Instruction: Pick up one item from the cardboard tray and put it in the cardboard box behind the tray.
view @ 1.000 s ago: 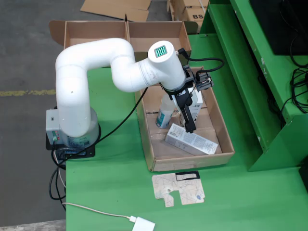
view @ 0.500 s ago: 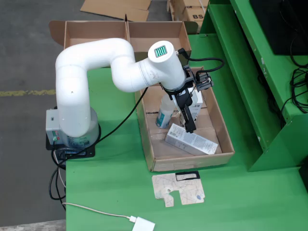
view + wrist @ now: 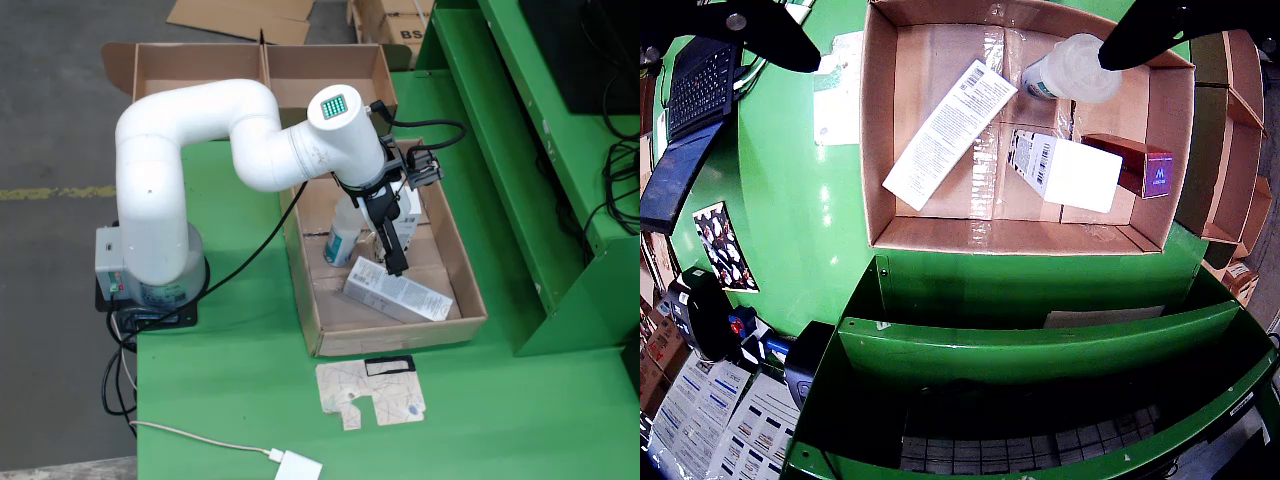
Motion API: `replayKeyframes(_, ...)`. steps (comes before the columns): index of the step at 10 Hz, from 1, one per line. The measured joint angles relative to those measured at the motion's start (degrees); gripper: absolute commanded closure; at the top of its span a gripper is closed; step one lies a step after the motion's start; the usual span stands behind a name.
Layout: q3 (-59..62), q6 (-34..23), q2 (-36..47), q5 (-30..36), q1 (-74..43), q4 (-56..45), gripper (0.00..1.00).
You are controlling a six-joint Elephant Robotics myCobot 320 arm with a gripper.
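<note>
- Arm [image 3: 190, 140]: white, on a base at the left edge of the green table [image 3: 240, 400] in the fixed view; it bends right, its wrist over the tray.
- Gripper [image 3: 395, 262]: black, pointing down into the tray; in the wrist view its two fingers [image 3: 760, 30] sit at the top corners, far apart, so the jaws stand wide and hold nothing.
- Tray [image 3: 470, 290]: open shallow cardboard, on the table to the right of the base.
- Long box [image 3: 398, 292]: white, printed, lying flat in the tray's near part in the fixed view; the gripper tip is just above its far end; whether they touch cannot be told; in the wrist view it lies slantwise at left [image 3: 950, 132].
- Bottle [image 3: 342, 235]: white with a teal label, in the tray beside the gripper; top centre in the wrist view [image 3: 1072, 70].
- White carton [image 3: 1068, 170]: in the tray, right of centre in the wrist view.
- Red carton [image 3: 1140, 165]: touching the white carton's right side, against the tray wall.
- Box [image 3: 200, 70]: open cardboard, two compartments, behind the tray at the table's far edge.
- Card scrap [image 3: 370, 393]: flat on the table, just in front of the tray.
</note>
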Motion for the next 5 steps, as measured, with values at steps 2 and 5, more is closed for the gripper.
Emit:
replayKeyframes(2,-0.5,-0.4,-0.2,0.3,0.0,0.6,0.00)
replayKeyframes(5,-0.5,-0.5,-0.9,0.4,0.1,1.2,0.00)
